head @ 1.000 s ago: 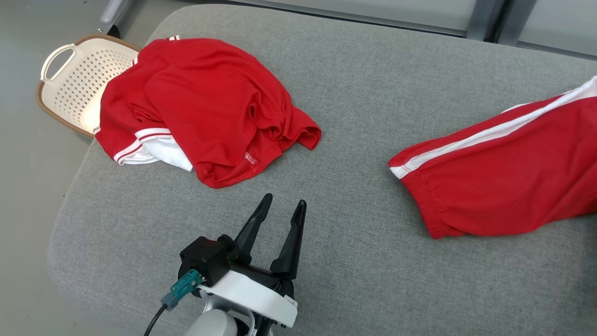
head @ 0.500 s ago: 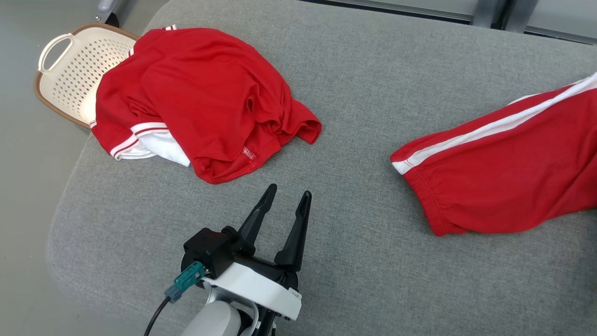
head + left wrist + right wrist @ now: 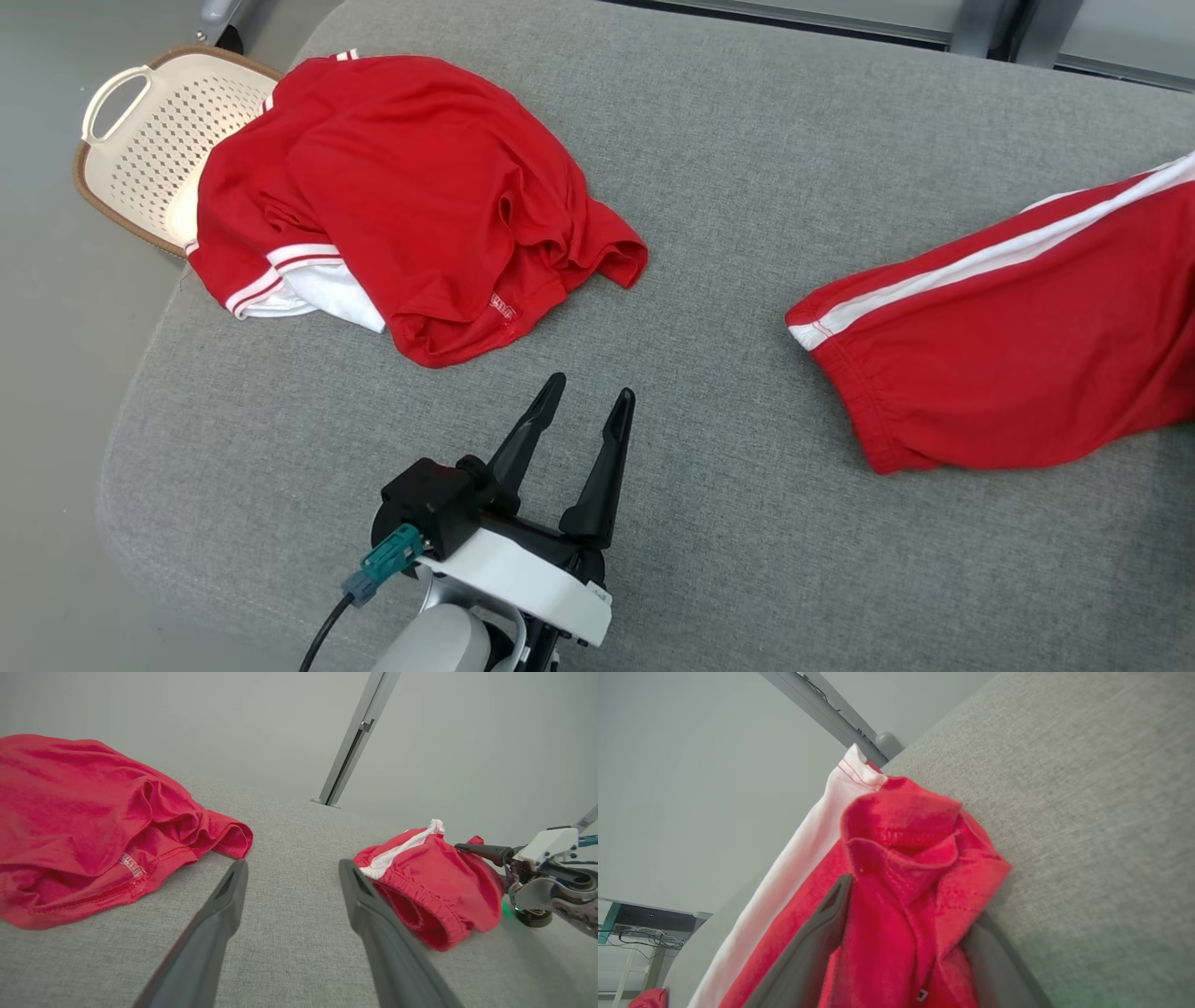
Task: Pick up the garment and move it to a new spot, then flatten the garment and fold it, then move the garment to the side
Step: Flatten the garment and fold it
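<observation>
Head view, lower centre: left gripper (image 3: 591, 386) spread wide, empty, over the grey cushion (image 3: 747, 187). Right gripper (image 3: 910, 903) (right wrist view) stands unclenched around the red white-striped garment (image 3: 901, 826).

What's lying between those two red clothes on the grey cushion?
Nothing: in the head view, bare cushion runs between the crumpled garment and the striped garment.

A cream perforated laundry basket (image 3: 140, 149) with a brown rim sits on the grey floor (image 3: 56, 373) at ten o'clock, just beside a corner of the grey fabric cushion (image 3: 709, 187). A grey metal post (image 3: 357, 737) rises beyond it at one o'clock.
</observation>
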You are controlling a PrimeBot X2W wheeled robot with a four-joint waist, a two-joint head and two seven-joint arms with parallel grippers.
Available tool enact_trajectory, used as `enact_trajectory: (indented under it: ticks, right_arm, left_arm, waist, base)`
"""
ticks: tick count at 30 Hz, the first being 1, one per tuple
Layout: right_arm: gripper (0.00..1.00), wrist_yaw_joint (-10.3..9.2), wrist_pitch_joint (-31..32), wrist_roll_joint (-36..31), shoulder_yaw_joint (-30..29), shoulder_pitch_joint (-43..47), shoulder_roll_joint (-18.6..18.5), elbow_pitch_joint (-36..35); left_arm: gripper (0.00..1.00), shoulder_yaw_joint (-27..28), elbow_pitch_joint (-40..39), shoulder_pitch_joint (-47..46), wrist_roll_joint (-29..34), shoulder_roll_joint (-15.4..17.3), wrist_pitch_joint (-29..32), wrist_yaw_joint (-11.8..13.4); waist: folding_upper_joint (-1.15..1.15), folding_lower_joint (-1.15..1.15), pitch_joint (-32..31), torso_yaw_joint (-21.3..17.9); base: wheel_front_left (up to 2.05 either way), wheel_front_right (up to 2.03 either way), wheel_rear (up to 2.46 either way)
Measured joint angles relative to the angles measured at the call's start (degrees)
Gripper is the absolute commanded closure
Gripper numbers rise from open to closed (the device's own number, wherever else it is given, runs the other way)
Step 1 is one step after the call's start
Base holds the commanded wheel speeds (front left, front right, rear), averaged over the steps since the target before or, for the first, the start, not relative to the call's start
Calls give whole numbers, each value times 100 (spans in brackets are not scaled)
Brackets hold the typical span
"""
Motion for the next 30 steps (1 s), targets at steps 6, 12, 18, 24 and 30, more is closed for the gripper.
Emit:
enact_trajectory:
  ticks: [6, 12, 18, 24, 30]
  right_arm:
    - [100, 11, -382, -230, -154, -133, -15, 347]
    - [100, 9, -749, -234, -223, -91, 57, 466]
    - [100, 9, -1022, -162, -267, 174, 89, 463]
    - [100, 9, -1337, -147, -492, 628, 237, 412]
    - [100, 9, -1481, -386, -1040, 1202, 412, 428]
  left_arm:
    - [0, -7, 86, 12, -8, 0, 0, 26]
    - [0, 75, 166, 44, -7, 1, 0, 36]
    - [0, 119, 238, 95, 23, -1, 0, 12]
    - [0, 242, 336, 232, 58, -1, 0, 7]
    - [0, 315, 377, 348, 87, -1, 0, -71]
  waist:
    - [0, 0, -90, -12]
    - [0, 0, -267, -139]
    - [0, 0, -468, -316]
    - [0, 0, -732, -601]
    - [0, 0, -965, -910]
  base:
    - [0, 0, 0]
    - [0, 0, 0]
    - [0, 0, 0]
    - [0, 0, 0]
    - [0, 0, 0]
